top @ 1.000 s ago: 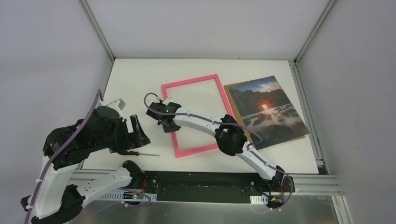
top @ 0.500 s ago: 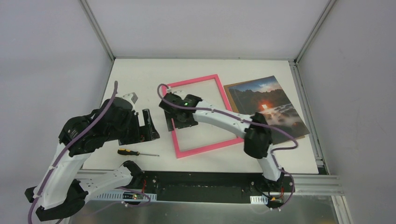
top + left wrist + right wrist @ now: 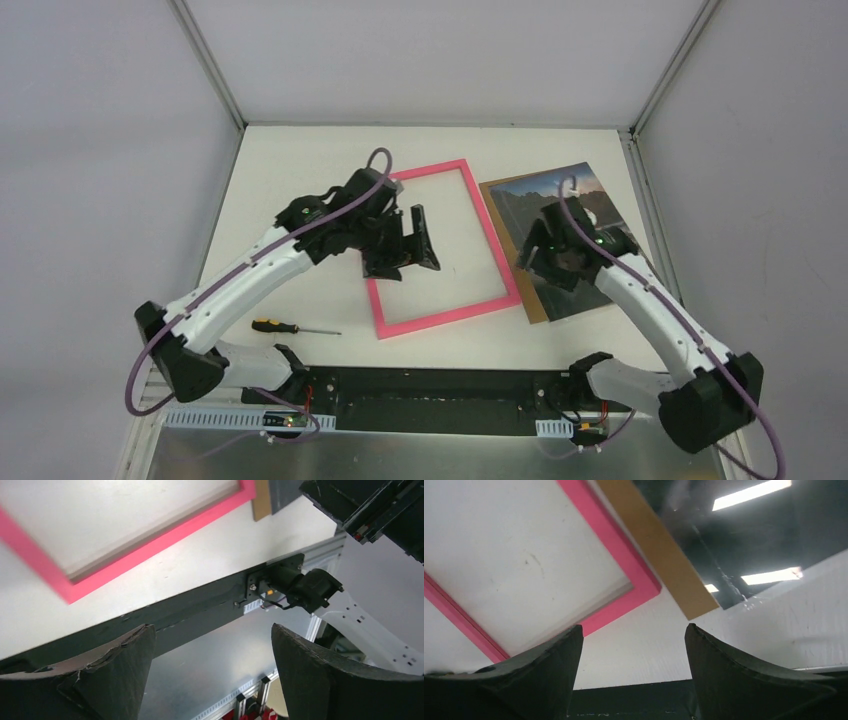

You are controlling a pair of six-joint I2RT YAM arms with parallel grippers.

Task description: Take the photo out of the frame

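Both arms have changed places within half a second: the right tool (image 3: pixel 560 262) has left the frame (image 3: pixel 440 318) and now hangs over the photo (image 3: pixel 515 200), while the left tool (image 3: pixel 405 245) has swung in from the left of the desk (image 3: pixel 290 170) to hover over the frame's left bar. Neither photo nor frame has shifted, and the orange-handled screwdriver (image 3: pixel 290 327) lies where it lay, near the front edge.

Each wrist view shows its fingers spread wide with nothing between them, so both tools are released (the left one looks across the frame's near bar to the arm bases, the right one down on a frame corner and the print's brown edge).

We judge the task as good as done. The photo lies face up on the desk outside the frame, just beside its right bar, and bare desk shows through the opening. What seems left is for the arms to draw back.

The photo's long axis runs from far edge to near edge, its near end leaning right. The frame's runs much the same way, tilted less. Whether the two touch we cannot tell.
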